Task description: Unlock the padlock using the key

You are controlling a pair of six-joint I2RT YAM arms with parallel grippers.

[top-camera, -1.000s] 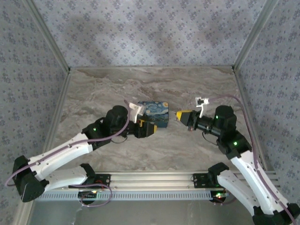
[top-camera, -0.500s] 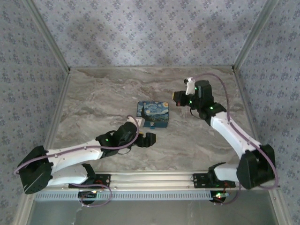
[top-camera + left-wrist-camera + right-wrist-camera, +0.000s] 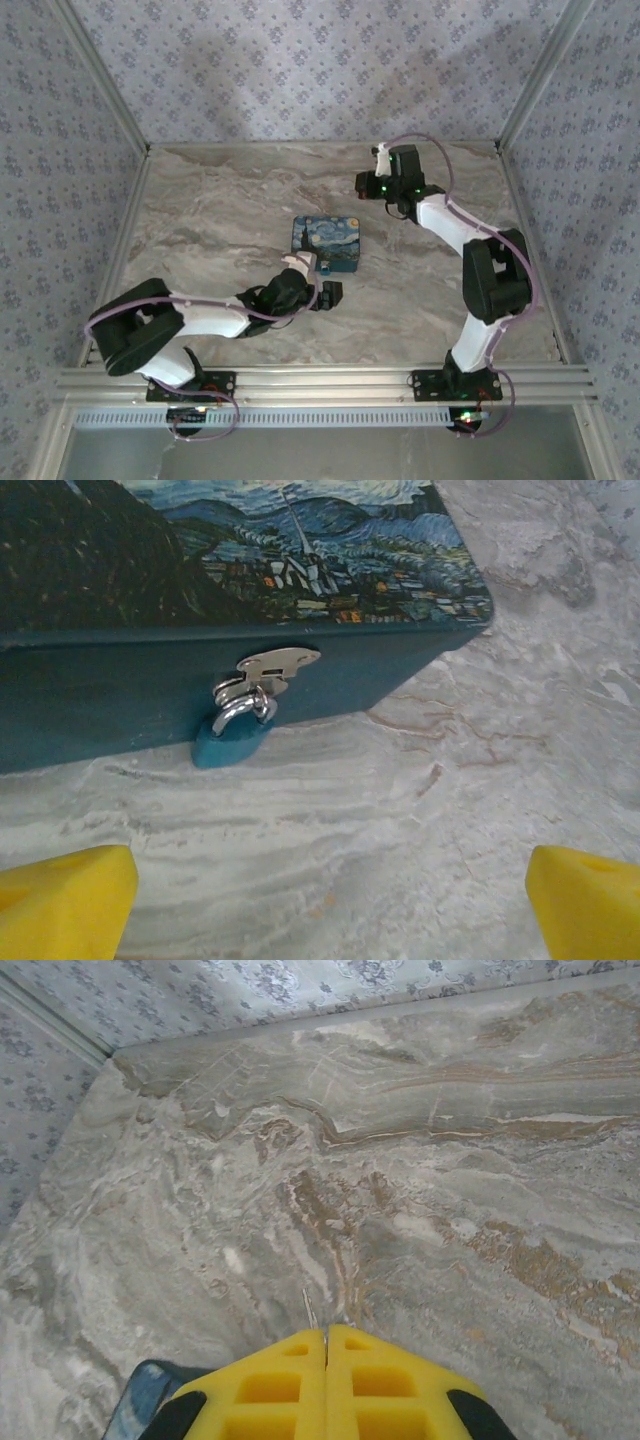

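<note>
**Padlock hangs on the tin ahead of the spread left fingers; the right fingers are closed, far off.**

Top view: the starry-night tin (image 3: 327,240) sits mid-counter (image 3: 200,210). The left fingers (image 3: 328,295) are just in front of it, and the right fingers (image 3: 362,186) are well apart towards the back. Left wrist: the blue-bodied padlock (image 3: 232,738) hangs from the tin's hasp (image 3: 278,664), beyond and between the wide-spread yellow tips, apart from both. Right wrist: the fingers are pressed together over the counter, with a thin sliver (image 3: 309,1309) at their tips.
</note>
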